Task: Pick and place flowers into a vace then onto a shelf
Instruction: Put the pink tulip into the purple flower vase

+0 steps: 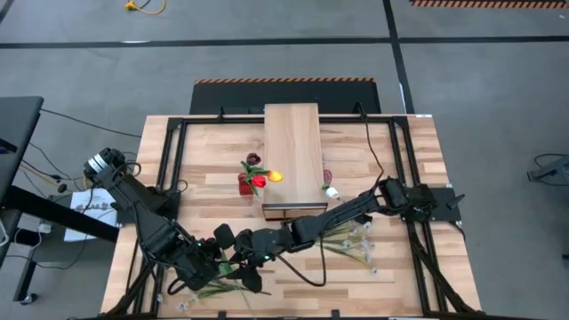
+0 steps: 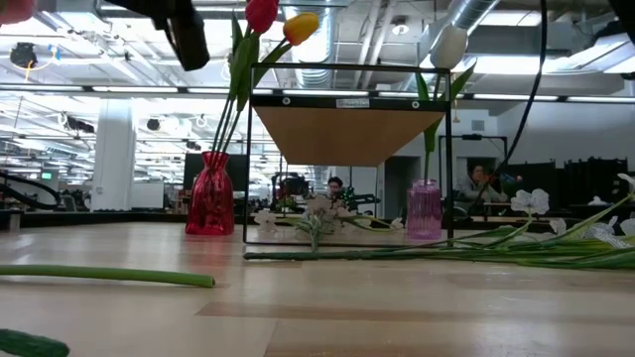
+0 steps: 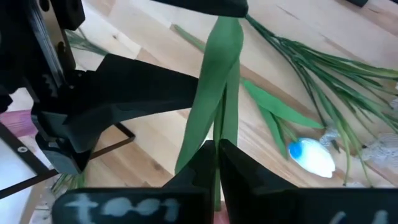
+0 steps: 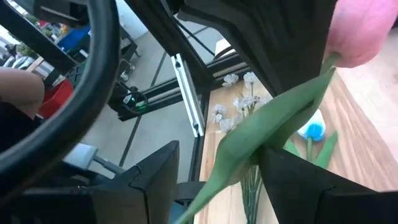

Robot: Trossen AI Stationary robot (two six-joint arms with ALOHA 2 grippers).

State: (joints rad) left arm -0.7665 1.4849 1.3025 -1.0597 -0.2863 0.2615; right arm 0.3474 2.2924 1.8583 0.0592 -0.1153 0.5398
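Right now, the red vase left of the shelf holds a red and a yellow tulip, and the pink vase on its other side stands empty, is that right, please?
Not quite: the pink vase is not empty; it holds a white tulip, as the low view shows. The red vase does hold a red tulip and a yellow tulip beside the shelf.
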